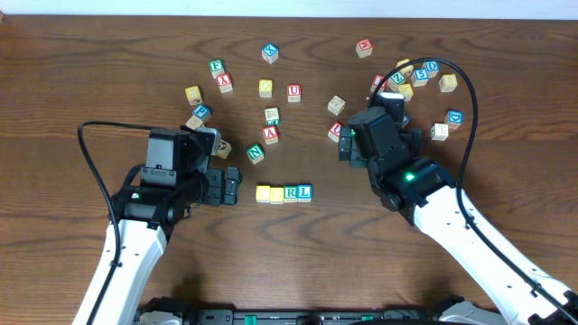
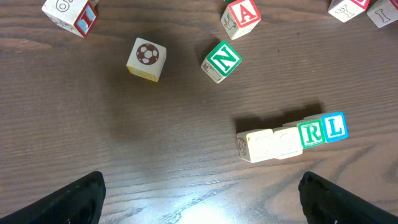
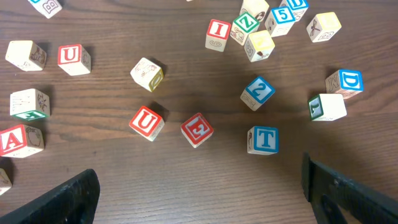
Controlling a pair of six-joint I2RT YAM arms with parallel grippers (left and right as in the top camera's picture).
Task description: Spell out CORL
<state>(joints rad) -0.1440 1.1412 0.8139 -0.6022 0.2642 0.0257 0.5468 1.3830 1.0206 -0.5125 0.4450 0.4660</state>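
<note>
The CORL cubes [image 1: 284, 193] sit touching in a row at the lower centre of the table [image 1: 90, 54]. The left pincer [image 2: 202, 186] and the right pincer [image 3: 200, 186] are both released, grasping nothing.

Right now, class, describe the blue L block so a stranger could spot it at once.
On the wooden table, find the only tidy row of four cubes, near the middle. The blue L block is that row's right-hand end, touching the green R; no other cube there has blue.
</note>
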